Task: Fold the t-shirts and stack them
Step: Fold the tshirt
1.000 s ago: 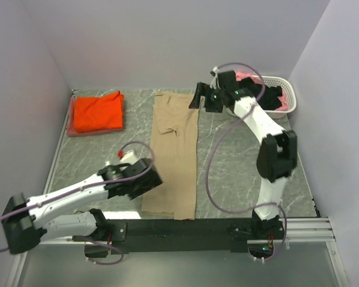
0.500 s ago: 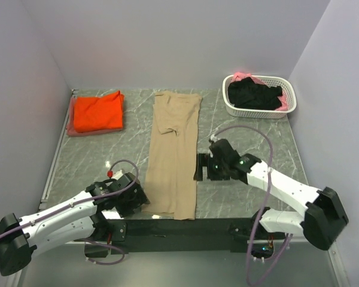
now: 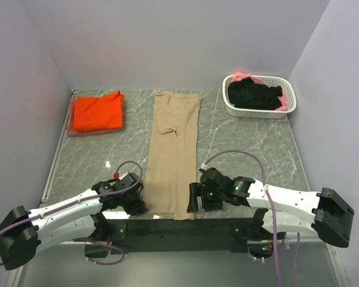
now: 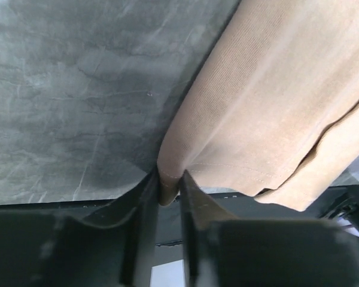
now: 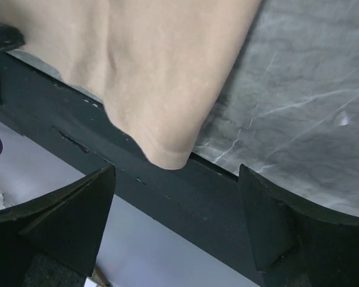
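A: What did the table [image 3: 245,149] carry?

B: The tan shirt [image 3: 175,149] took the middle. It was folded into a long strip running from the far side to the near edge, and its near hem lapped over the black rail [image 3: 167,227].

A: And around it?

B: Far right of the tan shirt stood the basket [image 3: 290,106], with a black shirt [image 3: 254,95] and a pink shirt [image 3: 245,76] bunched inside. Far left of the tan shirt lay the orange shirt [image 3: 97,112], folded flat.

A: The grippers?

B: The left gripper [image 4: 167,186] sat at the tan shirt's near left corner, its jaws almost together, pinching the folded edge. The right gripper [image 5: 176,170] sat at the near right corner with its jaws spread wide — one on each side of the corner, neither touching the cloth.
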Robot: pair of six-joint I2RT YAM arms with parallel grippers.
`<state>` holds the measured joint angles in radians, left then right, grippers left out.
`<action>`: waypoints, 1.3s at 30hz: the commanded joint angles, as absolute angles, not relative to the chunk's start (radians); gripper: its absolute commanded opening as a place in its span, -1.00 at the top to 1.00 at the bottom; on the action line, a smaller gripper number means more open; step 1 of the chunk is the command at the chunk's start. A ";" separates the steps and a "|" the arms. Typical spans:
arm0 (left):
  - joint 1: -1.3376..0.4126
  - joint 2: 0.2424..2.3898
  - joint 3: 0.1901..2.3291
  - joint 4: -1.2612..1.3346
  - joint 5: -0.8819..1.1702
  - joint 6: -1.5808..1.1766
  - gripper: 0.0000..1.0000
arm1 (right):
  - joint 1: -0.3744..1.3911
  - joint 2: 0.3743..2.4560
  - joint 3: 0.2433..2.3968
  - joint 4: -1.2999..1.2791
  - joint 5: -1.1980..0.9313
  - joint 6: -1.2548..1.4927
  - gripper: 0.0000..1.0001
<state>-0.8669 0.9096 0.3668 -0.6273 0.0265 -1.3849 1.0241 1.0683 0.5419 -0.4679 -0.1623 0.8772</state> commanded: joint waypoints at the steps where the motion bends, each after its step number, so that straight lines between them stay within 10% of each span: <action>1: -0.865 0.911 0.328 -0.640 0.015 -1.387 0.55 | 1.052 1.107 0.500 -0.384 -0.169 0.974 -0.77; 7: -0.865 0.917 0.325 -0.629 0.020 -1.384 0.99 | 1.092 1.161 0.457 -0.287 -0.207 1.028 -0.58; 17: -0.865 0.937 0.321 -0.614 0.026 -1.381 0.99 | 1.123 1.224 0.436 -0.242 -0.207 1.060 0.01; 25: -0.865 0.887 0.308 -0.618 0.037 -1.394 0.99 | 1.123 1.272 0.478 -0.302 -0.144 0.985 0.97; 39: -0.851 0.896 0.504 -0.569 -0.032 -1.313 0.99 | 1.086 1.233 0.755 -0.545 0.077 0.793 1.00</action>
